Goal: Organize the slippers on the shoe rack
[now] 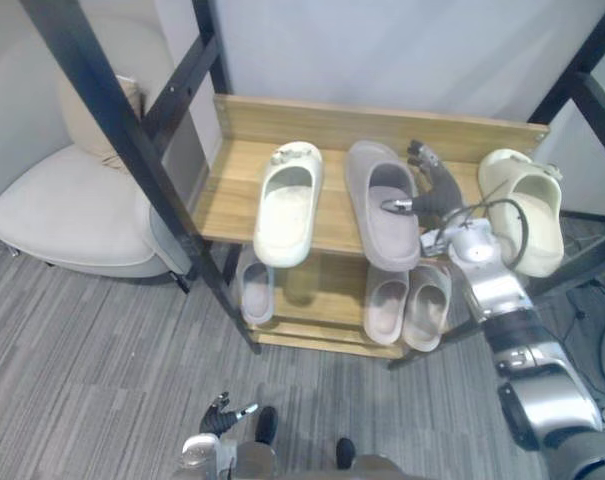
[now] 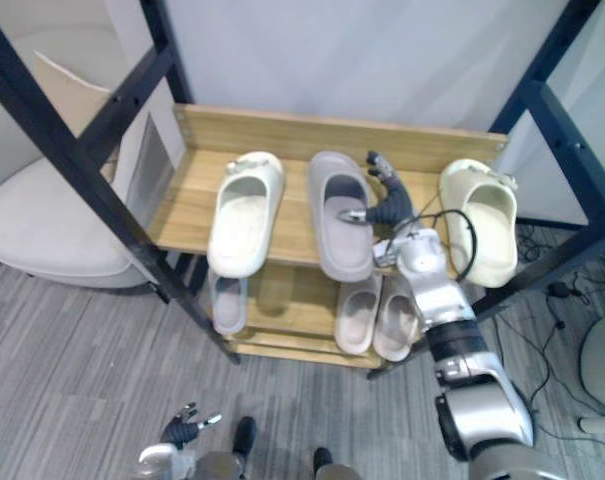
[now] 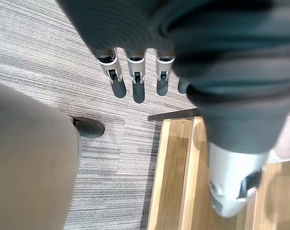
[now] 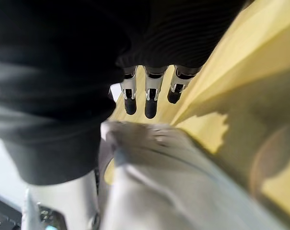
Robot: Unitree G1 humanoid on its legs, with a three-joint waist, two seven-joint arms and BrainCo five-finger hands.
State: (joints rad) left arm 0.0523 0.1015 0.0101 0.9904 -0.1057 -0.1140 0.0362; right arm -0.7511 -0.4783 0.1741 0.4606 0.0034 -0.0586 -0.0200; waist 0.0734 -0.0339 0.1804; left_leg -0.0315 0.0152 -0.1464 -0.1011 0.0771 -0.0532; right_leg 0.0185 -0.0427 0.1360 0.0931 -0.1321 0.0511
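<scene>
The step in hand looks like straightening the grey slipper [image 1: 377, 228] in the middle of the shoe rack's [image 1: 232, 190] top shelf. The right hand [image 1: 437, 190] lies at that slipper's right edge, fingers straight toward the rack's back board, thumb over the slipper's opening, gripping nothing. Next it probably needs a sideways push or a proper grasp. The left hand [image 1: 222, 415] hangs low before the rack, fingers relaxed and empty. Six slippers: the grey one between two cream slippers [image 1: 287, 205] [image 1: 527, 210] on top, three pale slippers [image 1: 254, 285] [image 1: 385, 305] [image 1: 427, 305] on the lower shelf
</scene>
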